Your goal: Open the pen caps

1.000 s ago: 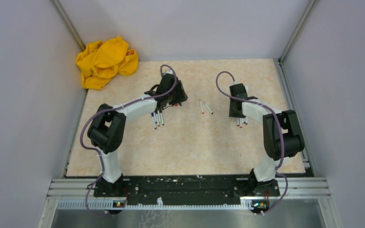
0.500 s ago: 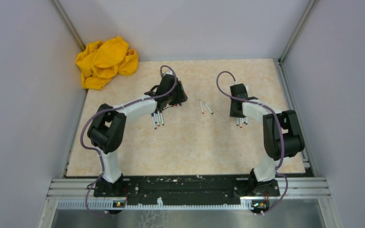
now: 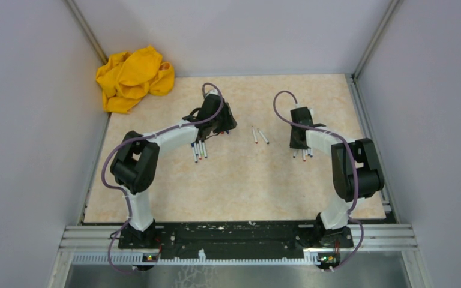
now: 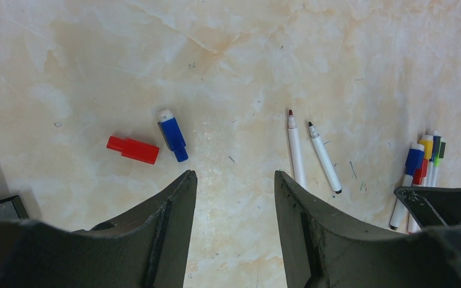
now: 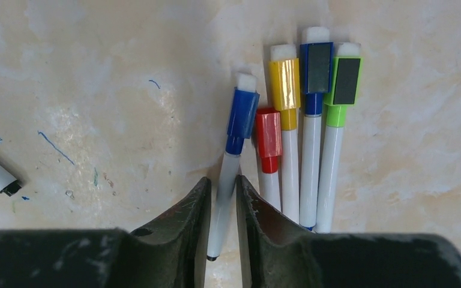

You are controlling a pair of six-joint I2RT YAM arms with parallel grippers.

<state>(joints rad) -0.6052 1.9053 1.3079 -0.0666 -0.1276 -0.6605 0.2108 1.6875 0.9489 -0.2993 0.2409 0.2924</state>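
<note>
Right gripper (image 5: pixel 222 201) is straddling the blue-capped pen (image 5: pixel 227 180), its cap pointing to 12 o'clock; whether it is clamped, cannot tell. Left gripper (image 4: pixel 235 180) is hanging open and empty; red cap (image 4: pixel 133 149) and blue cap (image 4: pixel 172 134) are lying at its 10 o'clock.

2 arms reach forward, wrists angled down; left gripper (image 4: pixel 234 175) jaws stand wide, right gripper (image 5: pixel 222 180) jaws nearly together.
</note>
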